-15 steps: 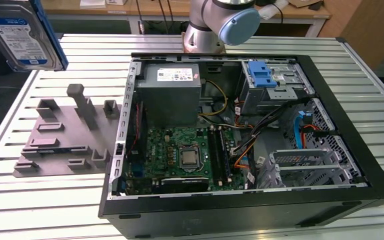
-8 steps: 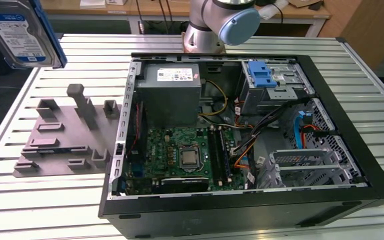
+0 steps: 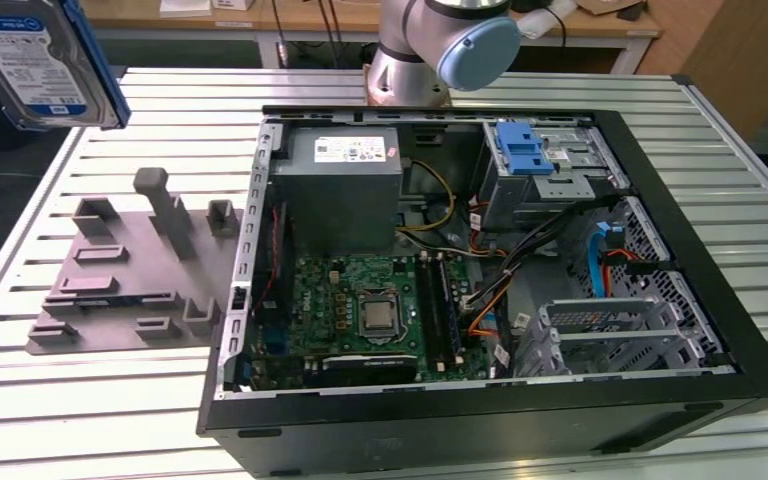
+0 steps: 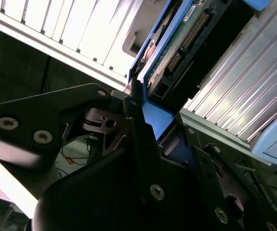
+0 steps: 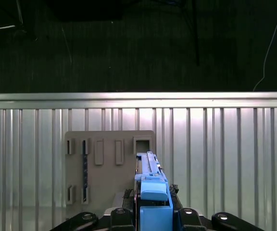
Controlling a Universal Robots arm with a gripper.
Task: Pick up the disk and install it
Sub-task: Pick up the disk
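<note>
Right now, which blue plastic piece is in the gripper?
The bracket framing the disk, clamped in the gripper above the table; the blue latch sits on the drive cage.

So the disk [image 3: 37,60] hangs clamped in the gripper [image 5: 153,202], high over the slatted table [image 3: 91,420], open air all round. Under it the grey fixture plate [image 3: 131,275] sticks posts up. Read the open PC case [image 3: 491,425] as a clock in the exterior view: power supply [image 3: 344,190] fills 11, drive cage [image 3: 571,160] sits at 1, orange and blue cables [image 3: 595,262] sprawl around 3, motherboard [image 3: 357,310] lies low at 7. The arm base [image 3: 424,50] stands past 12.
</note>
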